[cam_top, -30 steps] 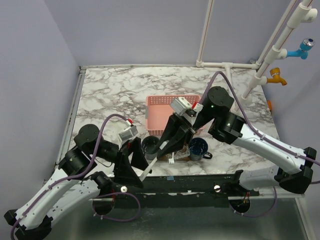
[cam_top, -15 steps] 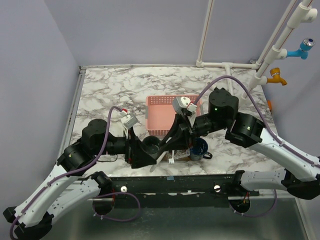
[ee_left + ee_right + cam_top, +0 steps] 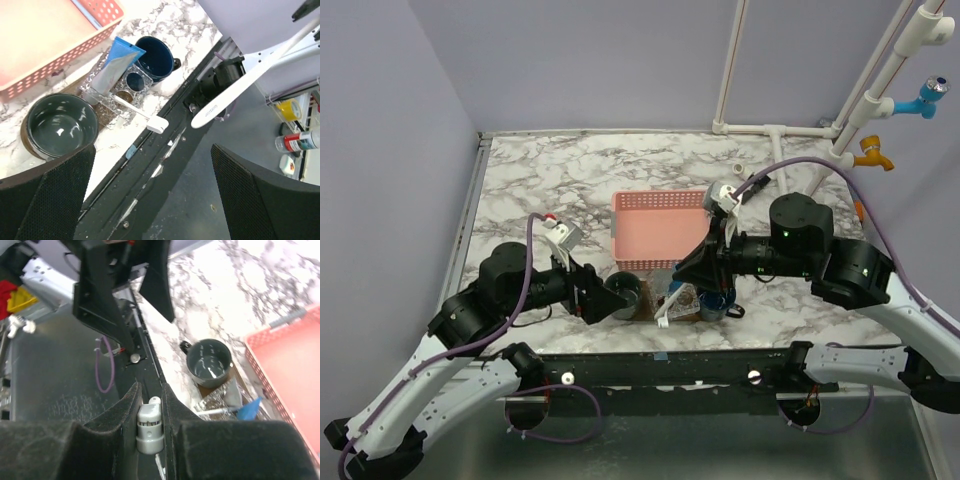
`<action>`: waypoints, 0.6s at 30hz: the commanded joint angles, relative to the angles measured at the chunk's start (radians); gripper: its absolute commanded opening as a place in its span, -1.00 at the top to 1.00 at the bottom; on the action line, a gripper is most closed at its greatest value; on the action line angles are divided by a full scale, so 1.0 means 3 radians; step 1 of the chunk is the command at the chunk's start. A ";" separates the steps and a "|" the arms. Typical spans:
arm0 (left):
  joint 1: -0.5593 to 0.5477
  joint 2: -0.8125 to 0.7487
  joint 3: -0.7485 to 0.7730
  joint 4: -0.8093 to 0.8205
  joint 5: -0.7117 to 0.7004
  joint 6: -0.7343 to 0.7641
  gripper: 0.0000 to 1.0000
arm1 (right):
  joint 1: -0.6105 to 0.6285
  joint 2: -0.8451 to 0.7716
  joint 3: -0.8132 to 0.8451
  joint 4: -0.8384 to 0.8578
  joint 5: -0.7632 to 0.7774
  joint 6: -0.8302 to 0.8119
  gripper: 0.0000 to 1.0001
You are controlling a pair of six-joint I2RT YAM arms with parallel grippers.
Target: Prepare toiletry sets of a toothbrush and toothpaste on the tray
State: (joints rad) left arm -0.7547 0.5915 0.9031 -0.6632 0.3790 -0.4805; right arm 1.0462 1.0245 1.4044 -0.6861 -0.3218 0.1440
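My right gripper (image 3: 686,280) (image 3: 150,390) is shut on a slender white toothbrush (image 3: 240,85) (image 3: 150,427), held in the air over the table's front edge. My left gripper (image 3: 598,298) (image 3: 154,150) is open and empty, beside the grey mug. A second white toothbrush (image 3: 135,107) (image 3: 220,411) lies on the dark brown tray (image 3: 102,116) (image 3: 207,390), its head short of the table edge. A silver and blue squeeze tube (image 3: 112,67) (image 3: 247,409) lies beside it. The white, red-capped toothpaste is out of view.
A pink mesh basket (image 3: 660,228) (image 3: 45,45) stands behind the tray. A grey mug (image 3: 623,290) (image 3: 62,125) sits on the tray's left end. A blue mug (image 3: 715,300) (image 3: 155,57) sits at its right end. The black table rail (image 3: 660,365) runs along the front.
The left gripper held the toothbrush's lower end; now it is open and has moved toward the grey mug. The right arm has swung right and keeps the toothbrush.
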 commanded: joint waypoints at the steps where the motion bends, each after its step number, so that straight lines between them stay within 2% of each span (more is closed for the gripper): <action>1: 0.0015 -0.0099 -0.0013 -0.0013 -0.0300 0.0103 -0.91 | 0.0015 -0.0095 -0.0084 -0.0262 0.0760 0.0265 0.99; 7: 0.0013 -0.0165 -0.0079 0.0043 -0.0399 0.0153 -0.91 | 0.0019 -0.0199 -0.0370 -0.0164 0.1284 0.0342 0.99; 18: 0.0015 -0.0272 -0.0140 -0.0029 -0.0557 0.0189 -0.90 | 0.0018 -0.0226 -0.0885 0.0086 0.1697 0.0472 0.99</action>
State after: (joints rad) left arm -0.7547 0.5320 0.8803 -0.6617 0.2588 -0.4438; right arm 1.0462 0.9741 1.1797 -0.7036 0.0925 0.2646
